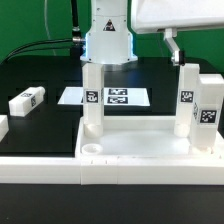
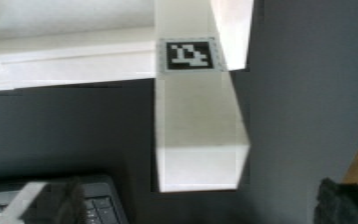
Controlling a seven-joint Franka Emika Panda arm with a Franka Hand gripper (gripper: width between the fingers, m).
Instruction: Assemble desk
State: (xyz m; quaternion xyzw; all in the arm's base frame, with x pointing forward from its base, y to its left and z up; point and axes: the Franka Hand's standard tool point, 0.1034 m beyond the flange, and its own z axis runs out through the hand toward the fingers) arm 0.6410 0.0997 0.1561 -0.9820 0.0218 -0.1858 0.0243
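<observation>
Gripper [image 2: 202, 205] jaws stand fully apart and hold nothing; a tagged leg [image 2: 202, 110] sits between the fingers with a gap on each side. Tabletop [image 1: 130, 150] lies at the front, with three legs upright on it. Loose leg [image 1: 27, 99] lies at the exterior view's left, and the marker board [image 1: 115, 97] is behind the tabletop.

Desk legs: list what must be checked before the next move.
1. Gripper open and empty: ok.
2. Fingers clear of the near leg: ok, gaps on both sides.
3. Three upright legs standing on the tabletop: ok.
4. Those legs fully seated: cannot tell.
5. Loose leg mounted: not ok, it lies on the black table.
6. Front hole in the tabletop free: ok.
</observation>
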